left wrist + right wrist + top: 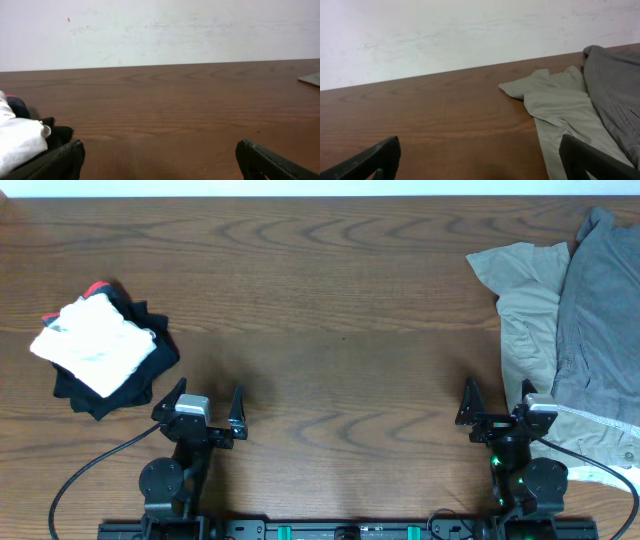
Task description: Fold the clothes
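Observation:
Grey shorts lie crumpled at the table's right edge, on top of a pale beige-khaki garment. Both show in the right wrist view, the grey over the beige. My right gripper is open and empty at the front, its right finger beside the beige cloth. My left gripper is open and empty at the front left, apart from the clothes.
A pile of folded garments at the left holds a white piece on black cloth, with a bit of red at its top. It shows at the left edge of the left wrist view. Brown wooden table.

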Robot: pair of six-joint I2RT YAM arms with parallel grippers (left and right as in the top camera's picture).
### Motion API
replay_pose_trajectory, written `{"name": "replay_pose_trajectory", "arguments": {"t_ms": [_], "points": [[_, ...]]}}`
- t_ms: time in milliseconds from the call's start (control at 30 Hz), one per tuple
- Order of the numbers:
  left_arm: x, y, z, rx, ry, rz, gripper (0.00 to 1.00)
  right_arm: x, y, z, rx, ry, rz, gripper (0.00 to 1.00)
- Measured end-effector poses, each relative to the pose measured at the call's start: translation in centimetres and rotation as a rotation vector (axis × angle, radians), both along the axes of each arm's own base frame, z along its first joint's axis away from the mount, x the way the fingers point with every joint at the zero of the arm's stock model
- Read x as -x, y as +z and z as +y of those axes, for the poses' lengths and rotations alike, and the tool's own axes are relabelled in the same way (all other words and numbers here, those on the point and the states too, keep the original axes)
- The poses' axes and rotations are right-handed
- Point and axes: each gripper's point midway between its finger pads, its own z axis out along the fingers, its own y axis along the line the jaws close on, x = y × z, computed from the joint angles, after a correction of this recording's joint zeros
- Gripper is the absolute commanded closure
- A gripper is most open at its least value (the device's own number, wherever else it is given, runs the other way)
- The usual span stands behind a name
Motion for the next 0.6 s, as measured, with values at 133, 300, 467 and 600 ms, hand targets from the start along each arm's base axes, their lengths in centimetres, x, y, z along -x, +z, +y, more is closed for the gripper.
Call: {"name": "replay_pose_trajectory", "arguments": {"t_ms": [133, 300, 467, 600], "points": [[-0.02, -0.13, 0.00, 0.000, 0.000, 0.006, 0.02, 0.00, 0.00, 0.00, 0.000, 0.000, 0.000, 0.01], [-0.03, -0.14, -0.01, 0.000, 0.000, 0.006, 0.02, 0.00, 0.00, 0.00, 0.000, 0.000, 0.000, 0.01], [-0.03, -0.14, -0.01, 0.000, 0.000, 0.006, 0.02, 0.00, 0.00, 0.00, 0.000, 0.000, 0.000, 0.01], [-0.02, -0.14, -0.01, 0.000, 0.000, 0.006, 0.02, 0.00, 0.00, 0.00, 0.000, 0.000, 0.000, 0.01]]}}
